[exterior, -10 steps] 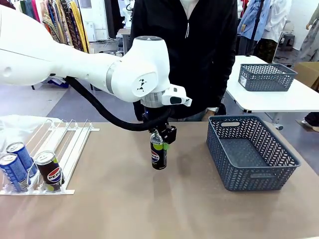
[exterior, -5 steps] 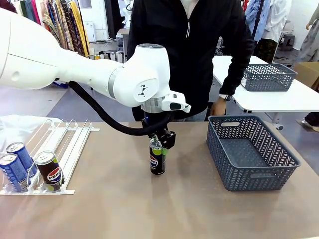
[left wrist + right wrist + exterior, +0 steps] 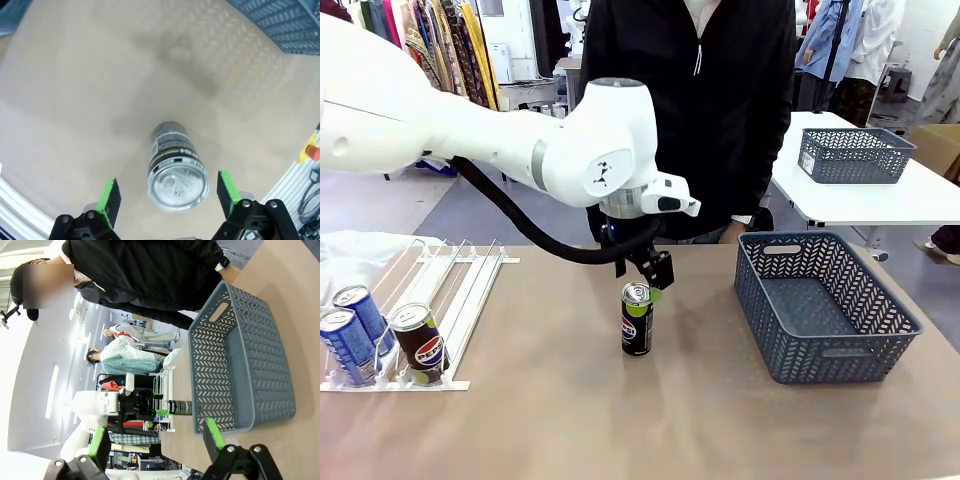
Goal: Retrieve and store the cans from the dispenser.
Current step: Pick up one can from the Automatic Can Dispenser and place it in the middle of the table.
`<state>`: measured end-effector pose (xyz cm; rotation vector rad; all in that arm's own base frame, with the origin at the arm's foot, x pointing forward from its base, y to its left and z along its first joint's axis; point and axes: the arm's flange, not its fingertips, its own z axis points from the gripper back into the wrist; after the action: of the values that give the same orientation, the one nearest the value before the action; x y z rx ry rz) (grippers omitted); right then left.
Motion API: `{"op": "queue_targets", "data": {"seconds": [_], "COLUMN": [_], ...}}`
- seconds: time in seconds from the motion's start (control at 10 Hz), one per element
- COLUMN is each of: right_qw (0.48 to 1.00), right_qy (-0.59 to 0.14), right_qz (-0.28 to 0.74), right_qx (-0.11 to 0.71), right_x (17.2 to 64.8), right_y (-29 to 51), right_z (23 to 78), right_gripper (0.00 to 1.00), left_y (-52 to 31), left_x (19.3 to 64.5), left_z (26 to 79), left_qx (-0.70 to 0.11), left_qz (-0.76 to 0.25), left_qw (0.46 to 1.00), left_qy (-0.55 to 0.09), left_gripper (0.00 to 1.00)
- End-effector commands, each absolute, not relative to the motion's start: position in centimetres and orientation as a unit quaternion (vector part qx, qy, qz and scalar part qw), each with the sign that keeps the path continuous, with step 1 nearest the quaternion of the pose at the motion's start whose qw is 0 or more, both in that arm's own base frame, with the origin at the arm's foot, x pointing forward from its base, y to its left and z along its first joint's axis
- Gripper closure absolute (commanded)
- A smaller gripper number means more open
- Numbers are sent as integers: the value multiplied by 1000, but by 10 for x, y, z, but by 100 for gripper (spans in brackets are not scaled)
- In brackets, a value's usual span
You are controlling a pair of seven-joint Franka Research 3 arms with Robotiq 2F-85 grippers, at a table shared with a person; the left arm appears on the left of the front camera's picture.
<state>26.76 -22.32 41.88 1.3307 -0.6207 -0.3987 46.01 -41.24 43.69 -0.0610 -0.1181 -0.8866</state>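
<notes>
While 3 cans wait at the low front end of the dispenser point(image 3: 470, 290), namely 2 blue cans point(image 3: 350, 335) and a dark can point(image 3: 420, 342) beside them, only 1 black can point(image 3: 637, 322) is out. It stands upright near the middle of the table point(image 3: 570, 420), between the dispenser and the grey-blue basket point(image 3: 825, 352) and well apart from both. That basket holds nothing, so by my reckoning the job is barely begun: this can is fetched but not stored, and 3 more are left to fetch. The left tool point(image 3: 644, 285) hangs just above the can's silver top with its jaws spread wide and nothing in them. Seen from its wrist, the green pads point(image 3: 109, 196) stand clear on either side of the can, touching neither flank. The right tool point(image 3: 157, 436) is also wide open and empty, looking across the basket. Against 1 second ago the change is plain: then the left tool was clamped on the can's upper part and held it just off the table. At 0.5 seconds ago the can was down on the table with the tool closed around it. Now the grip is let go and the tool has risen a little.
</notes>
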Motion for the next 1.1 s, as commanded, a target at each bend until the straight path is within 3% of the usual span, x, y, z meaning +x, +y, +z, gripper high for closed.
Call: {"op": "queue_targets", "data": {"seconds": [0.0,0.3,0.5,0.7,1.0], "right_qw": [724,724,724,724,724], "right_qy": [-283,-283,-283,-283,-283], "right_qz": [-174,-174,-174,-174,-174], "right_qx": [605,605,605,605,605], "right_x": [267,267,267,267,267], "right_y": [-225,-225,-225,-225,-225], "right_z": [421,421,421,421,421], "right_gripper": [0,0,0,0,0], "left_y": [-370,-280,-180,-58,104], "left_x": [437,387,360,338,304], "left_z": [481,570,601,604,561], "left_qx": [-49,-122,-215,-320,-501], "left_qz": [-399,-378,-367,-318,-257], "left_qw": [909,902,889,879,808], "left_qy": [-107,-168,-170,-156,-175], "left_gripper": [0,0,0,0,0]}}
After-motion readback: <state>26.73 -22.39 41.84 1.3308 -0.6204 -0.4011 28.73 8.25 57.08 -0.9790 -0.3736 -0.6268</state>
